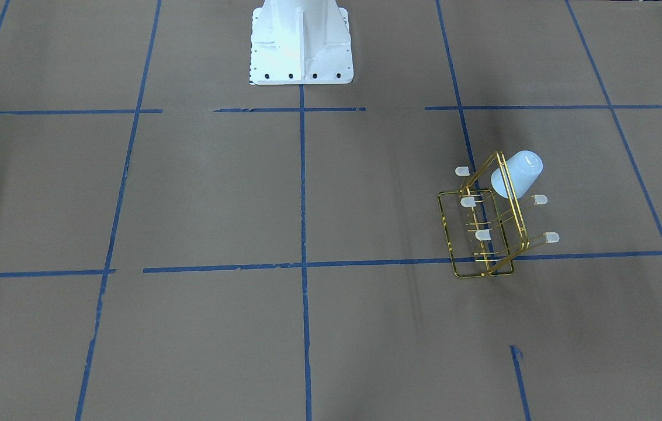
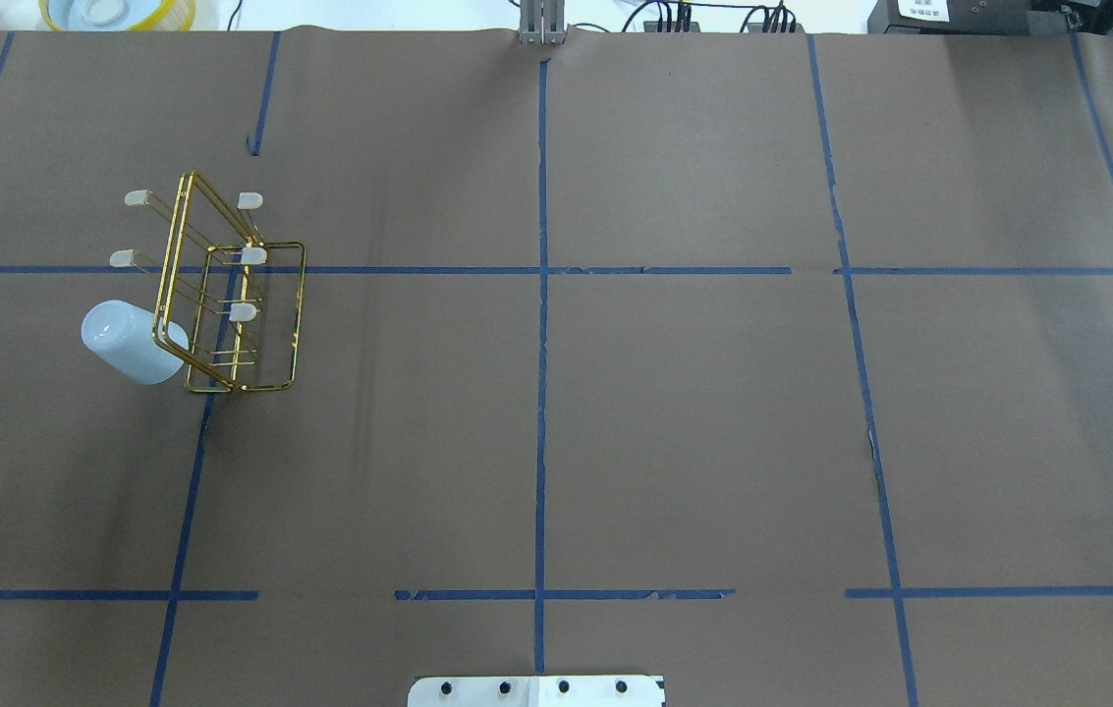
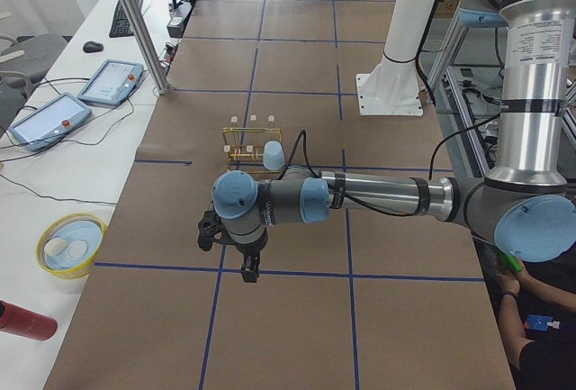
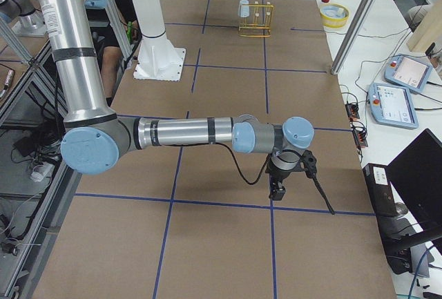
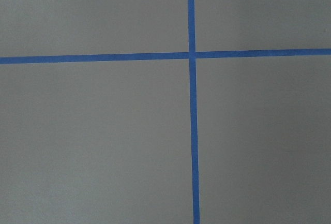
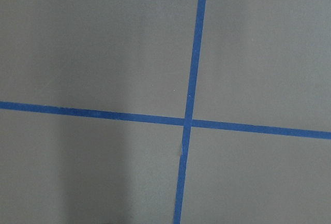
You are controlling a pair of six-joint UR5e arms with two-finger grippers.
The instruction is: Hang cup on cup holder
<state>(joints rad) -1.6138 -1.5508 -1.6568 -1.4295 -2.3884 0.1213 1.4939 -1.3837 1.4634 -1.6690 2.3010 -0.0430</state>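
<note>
Grippers' openness cannot be told: left gripper (image 3: 247, 267) and right gripper (image 4: 277, 190) point down, arms outstretched, well apart from cup holder (image 1: 485, 225).

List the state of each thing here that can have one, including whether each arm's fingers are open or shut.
cup: hung mouth-first on an end prong, tilted, base pointing outward.
cup holder: standing on its base, five capped prongs free.
left gripper: hanging well away from the cup holder; open or shut cannot be told.
right gripper: hanging far from the cup holder; open or shut cannot be told.
</note>
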